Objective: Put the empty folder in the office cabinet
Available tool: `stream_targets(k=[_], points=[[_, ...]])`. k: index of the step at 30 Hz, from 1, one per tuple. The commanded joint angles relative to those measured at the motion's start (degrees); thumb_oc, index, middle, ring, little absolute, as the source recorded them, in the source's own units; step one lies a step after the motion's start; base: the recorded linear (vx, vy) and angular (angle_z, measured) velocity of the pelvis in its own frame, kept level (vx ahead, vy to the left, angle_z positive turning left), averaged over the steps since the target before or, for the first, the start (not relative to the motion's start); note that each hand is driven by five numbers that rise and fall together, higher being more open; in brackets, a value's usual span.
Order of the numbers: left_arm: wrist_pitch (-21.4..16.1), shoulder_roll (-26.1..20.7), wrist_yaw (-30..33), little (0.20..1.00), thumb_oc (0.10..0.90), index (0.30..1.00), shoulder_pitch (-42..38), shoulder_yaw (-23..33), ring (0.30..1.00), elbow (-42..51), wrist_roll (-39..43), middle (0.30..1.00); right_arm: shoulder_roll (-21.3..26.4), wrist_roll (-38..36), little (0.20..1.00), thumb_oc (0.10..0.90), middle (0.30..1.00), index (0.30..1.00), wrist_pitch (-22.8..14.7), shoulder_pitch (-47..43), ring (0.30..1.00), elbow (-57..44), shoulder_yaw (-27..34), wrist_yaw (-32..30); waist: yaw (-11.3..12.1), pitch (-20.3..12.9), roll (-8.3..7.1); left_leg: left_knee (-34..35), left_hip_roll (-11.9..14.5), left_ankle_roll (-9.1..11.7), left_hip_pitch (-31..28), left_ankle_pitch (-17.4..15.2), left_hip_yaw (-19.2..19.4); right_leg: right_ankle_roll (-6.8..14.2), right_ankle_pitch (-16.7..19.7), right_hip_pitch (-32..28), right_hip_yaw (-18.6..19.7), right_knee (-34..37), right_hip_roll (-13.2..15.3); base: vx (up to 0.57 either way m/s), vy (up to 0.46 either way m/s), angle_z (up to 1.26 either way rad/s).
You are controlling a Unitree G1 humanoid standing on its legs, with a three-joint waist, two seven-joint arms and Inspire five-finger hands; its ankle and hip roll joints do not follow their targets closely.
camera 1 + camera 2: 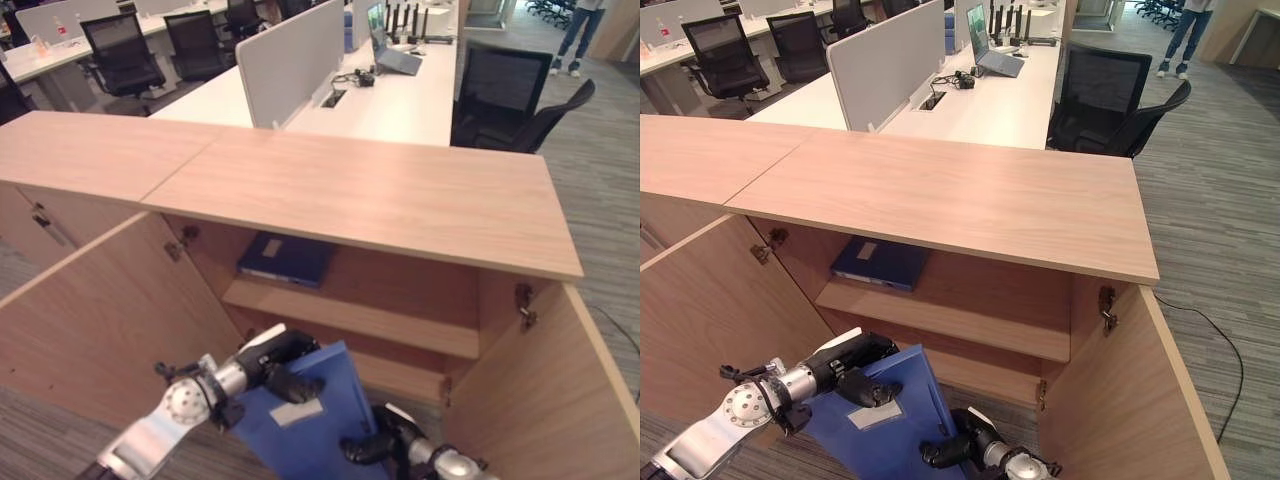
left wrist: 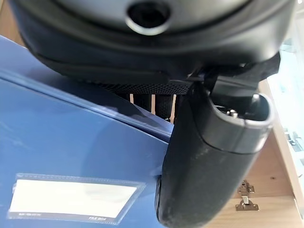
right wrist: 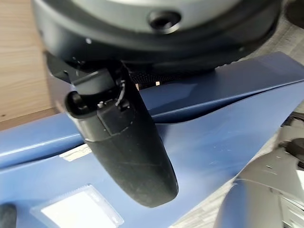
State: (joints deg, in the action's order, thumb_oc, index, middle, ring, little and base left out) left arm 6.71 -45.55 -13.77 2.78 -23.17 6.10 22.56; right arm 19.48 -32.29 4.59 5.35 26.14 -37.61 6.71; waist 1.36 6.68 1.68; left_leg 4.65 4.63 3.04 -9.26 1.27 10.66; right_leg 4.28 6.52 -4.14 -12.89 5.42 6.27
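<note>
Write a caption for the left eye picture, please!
Both hands, left and right, hold a blue folder before the open cabinet.

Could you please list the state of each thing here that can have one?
Cabinet: both doors open.
Held folder: closed, outside the cabinet, gripped by both hands.
Shelf folder: lying flat.
Left hand: shut on the held folder.
Right hand: shut on it.
Laptop: open.

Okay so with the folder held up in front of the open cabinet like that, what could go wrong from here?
1. The blue folder is held tilted between the left hand and right hand; its corner could catch the shelf edge going in.
2. Another blue folder already lies on the upper shelf, so pushing in there might jam against it.
3. The open doors flank both arms closely, so an elbow may knock one.
</note>
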Motion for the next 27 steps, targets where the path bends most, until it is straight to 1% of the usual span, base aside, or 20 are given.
stream_targets(k=[1,2,4,5,6,8,10,11,12,14,15,16,17,18,19,21,23,24,25,27], points=[[-8.0,9.6,0.3,0.9,0.8,0.9,-2.7,0.6,0.9,5.0,16.6,0.9,-11.6,-24.9,0.3,0.4,0.3,0.3,-2.1,-3.3,0.3,-1.3,10.5,-1.3,-1.0,-1.0,-1.28,0.3,0.6,2.6,0.1,-2.5,-2.7,3.7,-4.6,-4.0,0.0,-0.4,2.1,0.0,0.0,0.0],[-7.7,10.2,0.6,0.9,0.8,0.9,-1.6,0.9,0.9,3.3,17.6,0.9,-11.5,-25.2,0.3,0.4,0.3,0.3,-2.2,-3.1,0.3,-0.7,11.3,-1.2,-1.0,-1.0,-1.24,0.3,0.5,2.6,0.1,-2.5,-2.7,3.7,-4.7,-4.0,0.0,-0.4,2.0,0.0,0.0,0.0],[-6.3,12.9,-0.3,0.9,0.8,0.9,2.4,3.0,0.9,-0.4,22.7,0.9,-11.6,-26.6,0.3,0.4,0.3,0.3,-2.3,-2.5,0.3,0.5,13.8,-1.2,-1.0,-0.9,-1.32,0.3,0.5,2.6,0.1,-2.4,-2.9,3.7,-4.7,-4.0,-0.1,-0.4,1.9,0.01,-0.01,-0.02],[-5.6,16.5,-0.8,0.9,0.8,0.9,5.6,5.1,0.9,-6.2,24.9,0.9,-11.7,-28.5,0.3,0.4,0.3,0.3,-2.4,-1.9,0.3,1.8,16.2,-0.8,-0.9,-0.9,-1.37,0.3,0.6,2.6,0.2,-2.3,-3.1,3.6,-4.9,-4.0,-0.1,-0.4,1.8,0.02,-0.018,-0.04],[-5.7,16.6,-0.8,0.9,0.8,0.9,5.5,5.1,0.9,-6.3,24.8,0.9,-11.6,-28.5,0.3,0.4,0.3,0.3,-2.4,-1.9,0.3,1.8,16.2,-0.8,-1.0,-0.9,-1.32,0.3,0.6,2.6,0.2,-2.4,-3.1,3.6,-4.9,-4.0,-0.1,-0.4,1.8,0.0,0.0,0.0],[-5.3,20.4,0.7,0.9,0.8,0.9,8.3,8.0,0.9,-13.2,25.9,0.9,-11.9,-30.5,0.3,0.4,0.3,0.3,-2.5,-1.6,0.3,3.0,19.4,-1.0,-0.8,-0.7,-1.4,0.3,0.7,2.6,0.6,-2.1,-3.5,3.4,-5.0,-3.9,-0.1,-0.6,1.6,0.0,-0.036,-0.03],[-5.2,23.0,2.4,0.9,0.8,0.9,9.5,10.4,0.9,-18.8,25.4,0.9,-12.4,-32.6,0.3,0.4,0.3,0.3,-3.0,-2.0,0.3,4.1,22.2,-1.7,-0.7,-0.5,-1.3,0.3,0.9,2.6,1.0,-1.9,-4.0,3.1,-5.2,-3.6,-0.2,-1.0,1.5,-0.01,-0.043,0.03],[-5.2,23.0,2.3,0.9,0.8,0.9,9.4,10.4,0.9,-18.9,25.3,0.9,-12.3,-32.6,0.3,0.4,0.3,0.3,-3.0,-2.1,0.3,4.1,22.3,-1.7,-0.8,-0.5,-1.27,0.3,1.0,2.6,1.0,-1.9,-4.1,3.1,-5.2,-3.6,-0.3,-1.0,1.4,-0.01,-0.054,0.1],[-5.2,25.4,4.1,0.9,0.8,0.9,9.9,12.3,0.9,-24.9,24.0,0.9,-12.9,-34.1,0.3,0.4,0.3,0.3,-3.3,-3.1,0.3,5.2,24.4,-2.2,-0.8,-0.2,-1.03,0.3,1.3,2.8,1.6,-1.6,-4.4,2.9,-5.4,-3.0,-0.6,-1.5,1.2,-0.02,-0.049,0.15],[-5.0,28.0,6.3,0.9,0.8,0.9,9.4,14.5,0.9,-32.7,22.7,0.9,-13.3,-35.4,0.3,0.4,0.3,0.3,-4.5,-5.0,0.3,5.9,26.4,-3.1,-0.7,0.3,-0.65,0.3,1.9,3.1,2.5,-1.1,-4.9,2.5,-5.8,-1.9,-0.8,-2.2,0.7,-0.02,-0.079,0.2],[-5.3,29.9,7.4,0.9,0.8,0.9,8.9,16.1,0.9,-39.1,22.2,0.9,-13.6,-36.6,0.3,0.4,0.3,0.3,-5.8,-6.8,0.3,6.9,27.8,-4.0,-0.6,0.5,-0.36,0.3,2.3,3.4,3.2,-0.7,-5.2,2.0,-6.4,-1.1,-1.1,-2.7,0.2,-0.01,-0.072,0.22],[-5.4,30.0,7.3,0.9,0.8,0.9,8.8,16.1,0.9,-39.3,22.2,0.9,-13.6,-36.6,0.3,0.4,0.3,0.3,-5.8,-6.9,0.3,7.0,27.8,-4.0,-0.6,0.5,-0.32,0.3,2.4,3.4,3.2,-0.7,-5.2,2.0,-6.4,-1.1,-1.1,-2.7,0.2,-0.01,-0.077,0.18],[-5.6,30.8,8.3,0.9,0.8,0.9,8.3,17.0,0.9,-42.7,22.3,0.9,-13.7,-37.2,0.3,0.4,0.3,0.3,-6.4,-8.1,0.3,7.6,28.3,-4.4,-0.5,0.8,-0.07,0.3,2.7,3.5,3.6,-0.4,-5.4,1.7,-6.8,-0.5,-1.2,-3.2,-0.1,-0.01,-0.031,0.1],[-5.6,30.9,8.3,0.9,0.8,0.9,8.3,17.0,0.9,-42.7,22.3,0.9,-13.7,-37.2,0.3,0.4,0.3,0.3,-6.4,-8.1,0.3,7.6,28.3,-4.4,-0.5,0.8,-0.07,0.3,2.7,3.6,3.6,-0.4,-5.4,1.7,-6.8,-0.5,-1.2,-3.2,-0.1,-0.03,-0.072,0.06],[-6.4,32.6,10.5,0.9,0.8,0.9,7.6,18.7,0.9,-46.6,23.6,0.9,-13.7,-37.9,0.3,0.4,0.3,0.3,-7.8,-10.0,0.3,7.2,28.7,-5.4,-0.3,1.4,0.34,0.3,3.4,3.8,4.4,0.2,-5.8,1.2,-7.6,0.7,-1.4,-4.5,-0.6,-0.04,-0.069,0.06],[-7.3,33.6,12.3,0.9,0.8,0.9,7.0,19.7,0.9,-48.7,24.2,0.9,-13.2,-38.4,0.3,0.4,0.3,0.3,-9.6,-12.1,0.3,6.4,29.0,-6.0,0.0,2.4,0.77,-0.2,3.9,4.0,5.6,0.8,-6.0,0.6,-8.4,2.4,-1.7,-6.3,-0.8,-0.07,-0.078,0.12],[-7.5,33.7,13.2,0.9,0.8,0.9,7.4,20.0,0.9,-50.7,23.5,0.9,-12.3,-38.9,0.3,0.4,0.3,0.3,-11.0,-14.8,0.3,5.9,29.3,-6.6,0.5,3.8,1.04,-4.7,4.1,3.9,8.5,0.1,-6.1,-0.5,-9.6,3.8,-1.6,-8.5,-0.7,-0.12,-0.048,0.18],[-7.6,34.2,13.9,0.9,0.8,0.9,7.3,20.0,0.9,-54.1,22.7,0.9,-11.4,-39.0,0.3,0.4,0.3,0.3,-12.5,-18.3,0.3,6.4,29.2,-7.4,1.1,5.3,1.25,-9.6,4.0,3.6,12.2,-0.4,-6.8,-1.1,-10.2,5.2,-1.2,-9.6,-0.3,-0.11,-0.023,0.08],[-7.7,34.2,13.9,0.9,0.8,0.9,7.1,20.0,0.9,-54.2,22.7,0.9,-11.4,-39.0,0.3,0.4,0.3,0.3,-12.5,-18.4,0.3,6.4,29.2,-7.4,1.1,5.3,1.26,-9.9,4.0,3.6,12.5,-0.6,-6.9,-1.1,-10.2,5.4,-1.3,-9.7,-0.3,-0.08,0.018,0.03],[-7.2,35.0,13.9,0.9,0.8,0.9,7.3,20.1,0.9,-57.4,22.3,0.9,-11.4,-39.7,0.3,0.4,0.3,0.3,-13.0,-20.4,0.3,7.1,29.5,-7.8,1.6,5.3,1.64,-9.4,4.5,3.8,14.3,0.6,-7.6,-0.8,-10.6,6.1,-1.2,-10.0,0.3,0.03,0.088,-0.03]])
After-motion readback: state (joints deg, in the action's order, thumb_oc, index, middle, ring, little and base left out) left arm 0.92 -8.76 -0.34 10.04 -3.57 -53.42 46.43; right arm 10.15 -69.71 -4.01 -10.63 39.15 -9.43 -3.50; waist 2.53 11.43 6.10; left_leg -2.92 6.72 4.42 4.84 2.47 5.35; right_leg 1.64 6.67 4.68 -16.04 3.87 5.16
